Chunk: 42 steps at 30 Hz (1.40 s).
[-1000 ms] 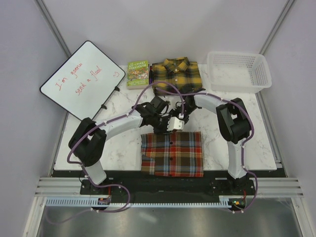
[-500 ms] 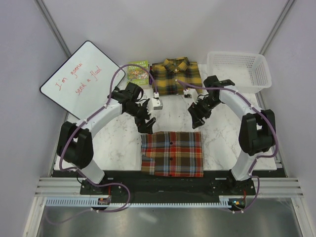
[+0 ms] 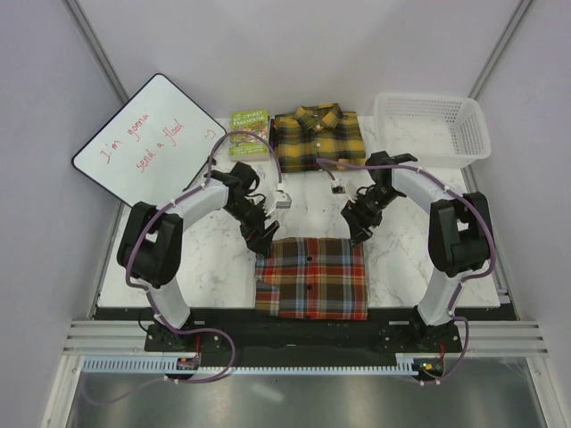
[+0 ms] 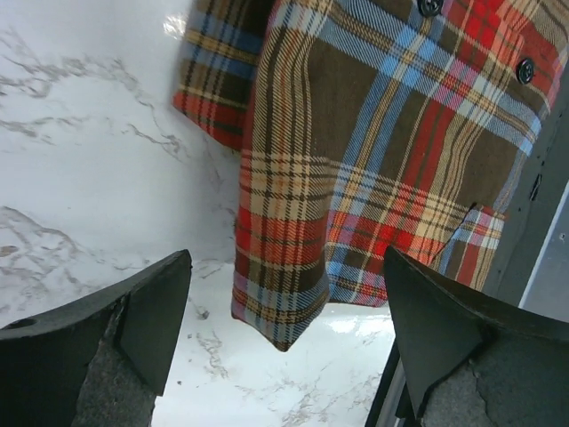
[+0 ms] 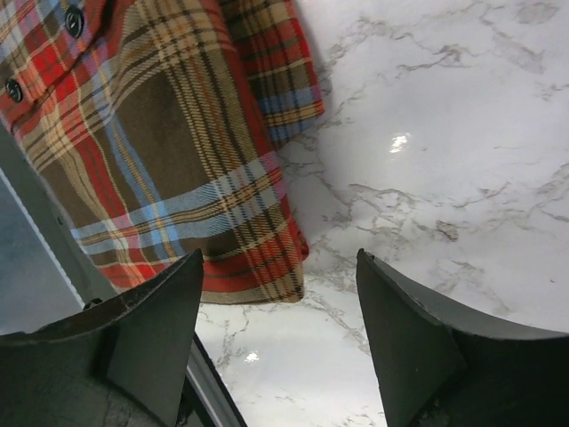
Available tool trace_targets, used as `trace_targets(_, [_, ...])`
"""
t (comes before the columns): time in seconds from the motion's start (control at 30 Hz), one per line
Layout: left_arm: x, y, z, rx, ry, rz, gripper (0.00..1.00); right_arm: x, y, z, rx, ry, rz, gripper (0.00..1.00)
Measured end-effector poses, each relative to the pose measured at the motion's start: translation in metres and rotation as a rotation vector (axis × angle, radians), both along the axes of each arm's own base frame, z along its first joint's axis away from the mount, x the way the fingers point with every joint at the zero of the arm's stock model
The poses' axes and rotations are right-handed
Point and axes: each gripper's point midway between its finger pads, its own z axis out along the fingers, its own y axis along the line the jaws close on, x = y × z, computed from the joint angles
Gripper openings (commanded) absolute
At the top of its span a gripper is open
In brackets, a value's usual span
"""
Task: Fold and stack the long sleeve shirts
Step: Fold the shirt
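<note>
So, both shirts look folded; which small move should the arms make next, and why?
Probably lower the open left gripper and right gripper onto the far corners of the red-brown shirt and close. It lies folded, unheld, apart from the folded yellow shirt, so the stacking is not yet done.

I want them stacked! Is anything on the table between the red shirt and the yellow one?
Nothing visible lies between the red shirt and the yellow shirt, only marble table. The book sits beside the yellow shirt, out of the way.
</note>
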Motion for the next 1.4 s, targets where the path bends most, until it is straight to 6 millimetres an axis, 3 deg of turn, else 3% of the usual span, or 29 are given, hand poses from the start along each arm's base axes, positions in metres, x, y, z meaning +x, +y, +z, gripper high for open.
trace_targets(0.1, [-0.008,0.003,-0.007,0.013,0.036,0.000,0.79,-0.010,0.001,-0.002,0.012,0.025,0.020,0.60])
trace_targets(0.13, [-0.009,0.003,-0.008,0.012,0.046,0.001,0.69,-0.014,0.000,-0.003,0.012,0.036,0.026,0.46])
trace_targets(0.2, [-0.011,0.002,-0.009,0.006,0.065,0.004,0.56,-0.023,-0.001,-0.006,0.011,0.058,0.040,0.31])
trace_targets(0.23, [-0.012,0.001,-0.009,0.004,0.073,0.008,0.40,-0.026,-0.001,-0.006,0.010,0.065,0.043,0.12])
trace_targets(0.27, [-0.013,0.001,-0.009,0.003,0.078,0.011,0.33,-0.029,-0.001,-0.005,0.009,0.074,0.045,0.03])
trace_targets(0.33, [-0.015,-0.001,-0.007,-0.007,0.098,0.018,0.25,-0.031,-0.001,-0.001,0.010,0.064,0.049,0.00])
trace_targets(0.37, [-0.016,-0.001,-0.006,-0.009,0.108,0.021,0.11,-0.031,-0.002,0.002,0.009,0.055,0.052,0.00])
trace_targets(0.43, [-0.018,-0.002,0.000,-0.021,0.131,0.029,0.03,-0.032,-0.003,0.012,0.007,0.029,0.050,0.00])
trace_targets(0.57, [-0.011,-0.008,0.016,-0.062,0.136,0.041,0.02,-0.034,-0.010,0.032,-0.010,-0.042,0.050,0.00])
trace_targets(0.67, [-0.003,-0.011,0.021,-0.072,0.129,0.045,0.02,-0.030,-0.018,0.035,-0.035,-0.071,0.040,0.00])
trace_targets(0.8, [0.013,-0.010,0.001,-0.052,0.166,0.069,0.02,-0.018,-0.024,0.017,-0.076,-0.056,0.013,0.00])
trace_targets(0.97, [0.035,0.004,-0.032,-0.017,0.238,0.150,0.02,0.009,-0.022,-0.021,-0.113,-0.048,-0.041,0.00])
trace_targets(1.13, [0.060,0.010,-0.038,-0.015,0.227,0.205,0.02,0.041,-0.015,-0.038,-0.121,-0.074,-0.102,0.00])
trace_targets(1.2, [0.072,0.011,-0.036,-0.009,0.206,0.223,0.07,0.054,-0.014,-0.039,-0.128,-0.100,-0.132,0.00])
trace_targets(1.23, [0.076,0.011,-0.036,-0.007,0.197,0.229,0.17,0.058,-0.013,-0.039,-0.130,-0.111,-0.143,0.01])
trace_targets(1.27, [0.082,0.011,-0.035,-0.006,0.185,0.237,0.23,0.063,-0.013,-0.037,-0.134,-0.123,-0.160,0.10])
trace_targets(1.3, [0.086,0.011,-0.034,-0.002,0.172,0.246,0.30,0.068,-0.013,-0.035,-0.135,-0.135,-0.172,0.41])
trace_targets(1.4, [0.098,0.015,-0.031,0.014,0.143,0.275,0.44,0.080,-0.014,-0.028,-0.145,-0.162,-0.218,0.74])
